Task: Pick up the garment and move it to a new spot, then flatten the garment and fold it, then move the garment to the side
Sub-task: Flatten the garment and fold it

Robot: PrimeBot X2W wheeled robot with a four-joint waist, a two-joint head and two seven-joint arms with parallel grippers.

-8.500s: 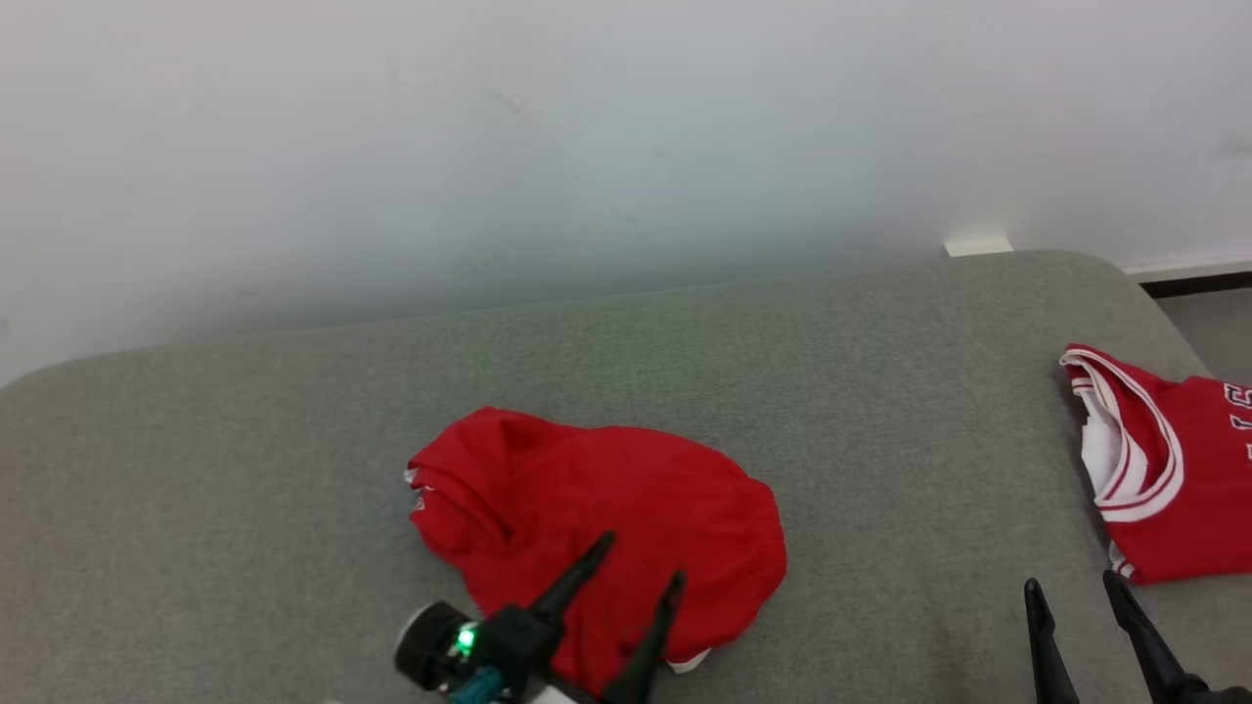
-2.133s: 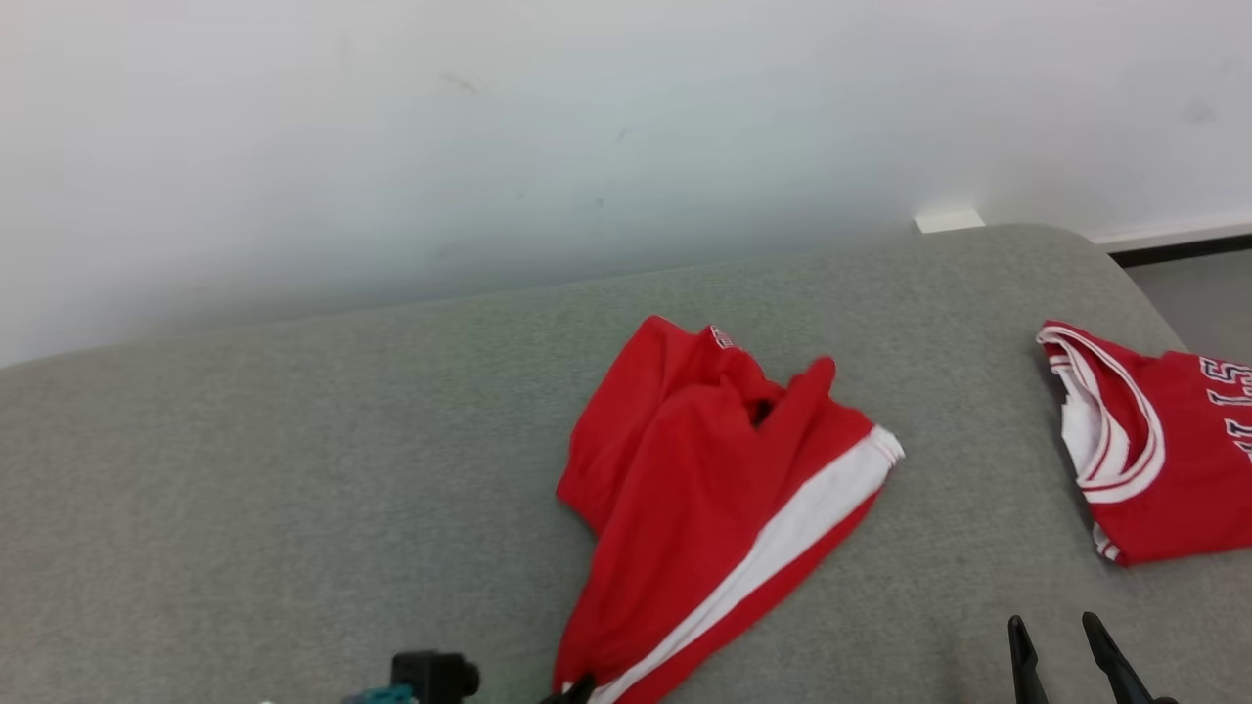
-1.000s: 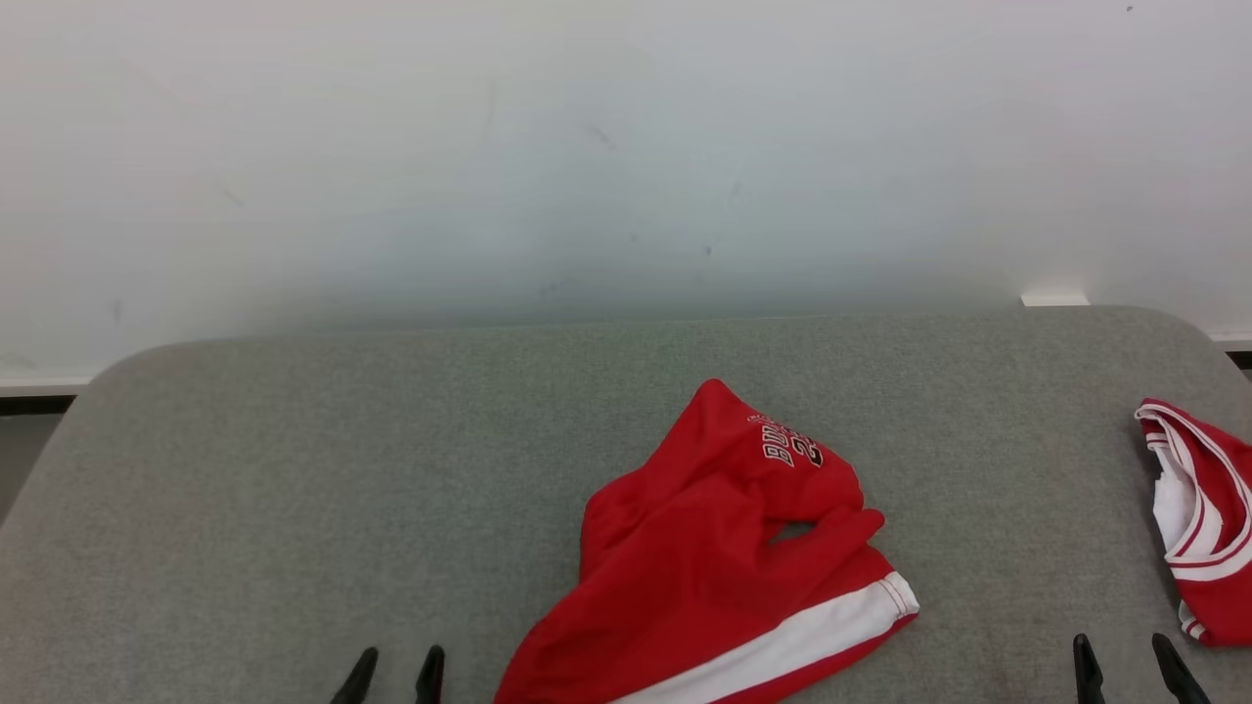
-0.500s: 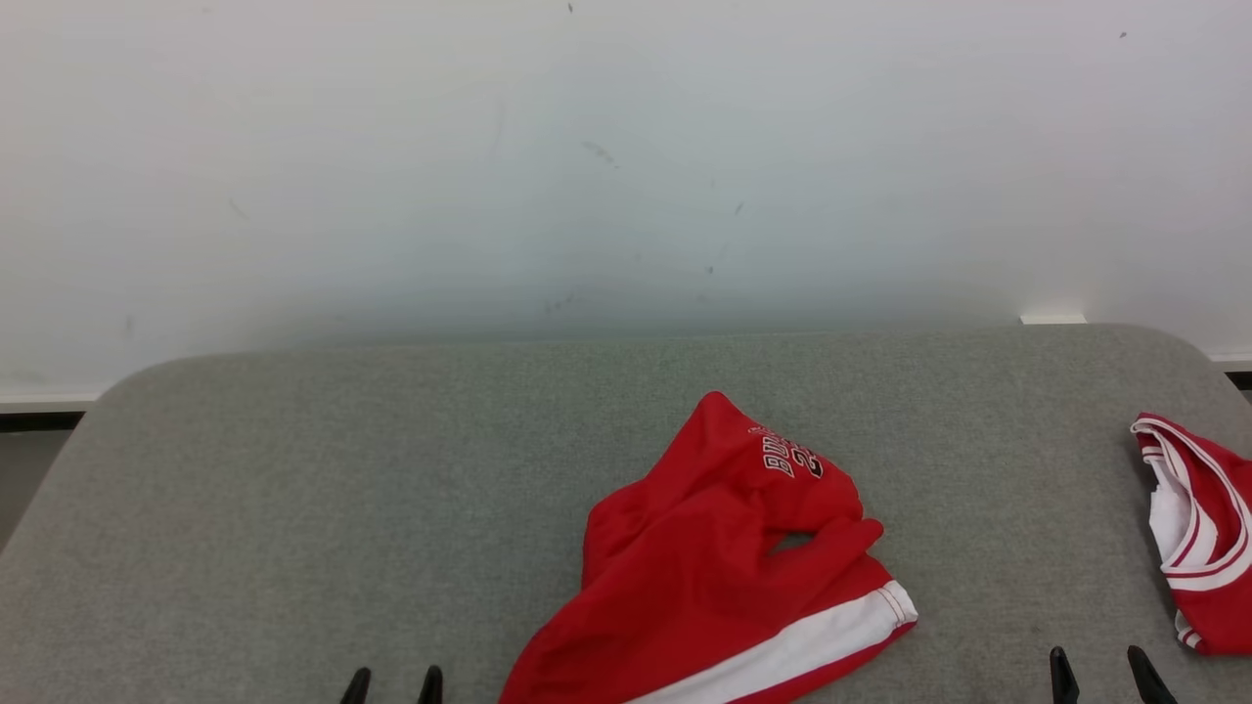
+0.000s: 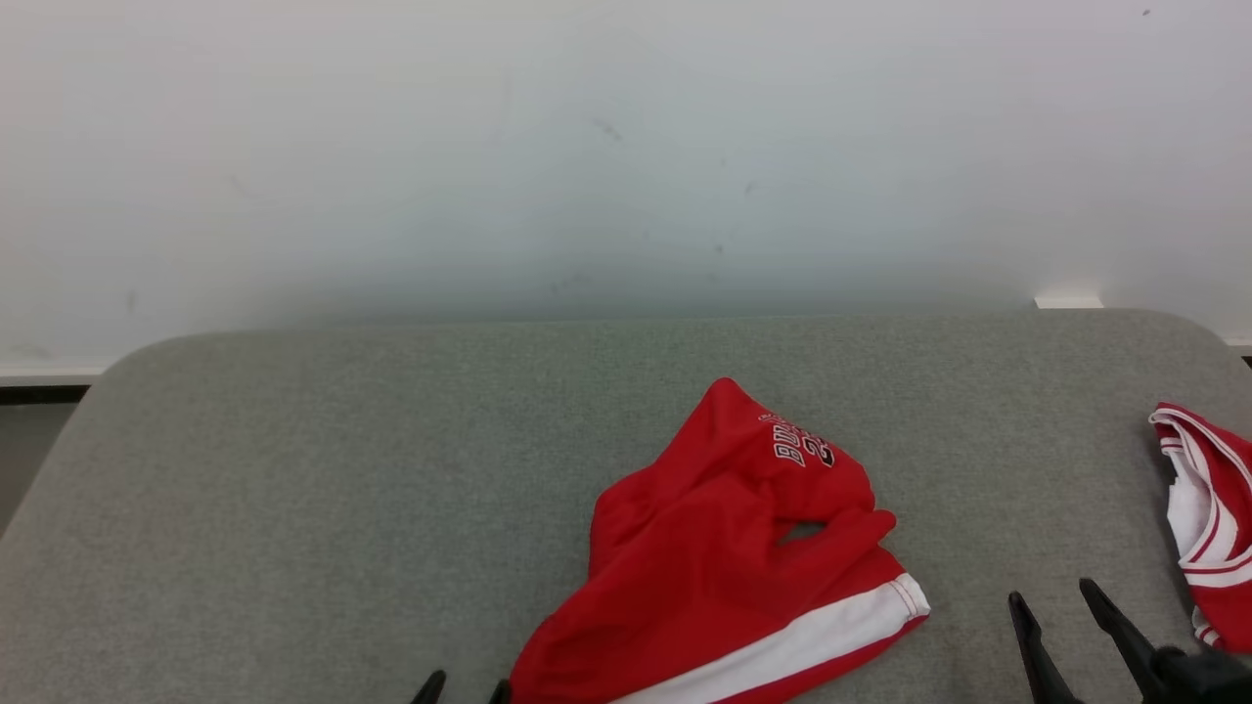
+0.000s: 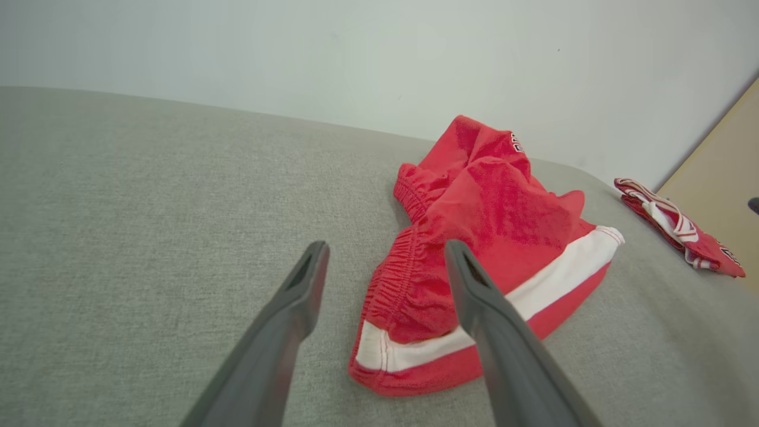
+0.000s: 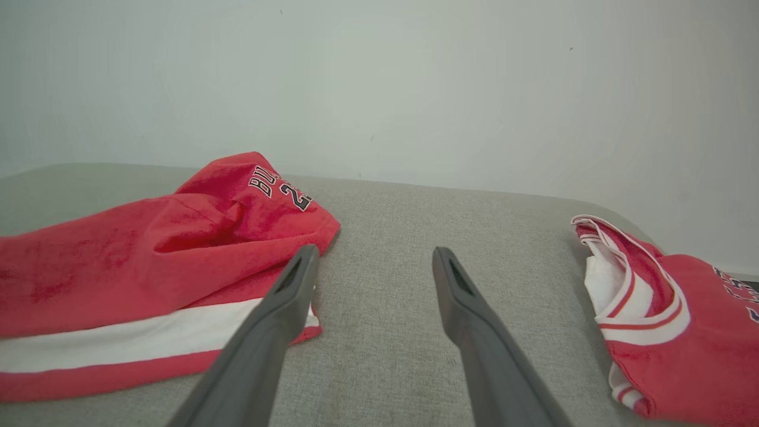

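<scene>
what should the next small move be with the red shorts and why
Probably ease the left gripper forward and down to pinch the elastic waistband just ahead of its fingers. The red shorts lie bunched on the grey cushion, and both it and the right gripper stand open, off the cloth, so an edge likely needs gripping before flattening.

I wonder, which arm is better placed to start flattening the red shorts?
Probably left: the left claw, open, points at the shorts' waistband; the right claw sits off the hem, over bare cushion.
</scene>
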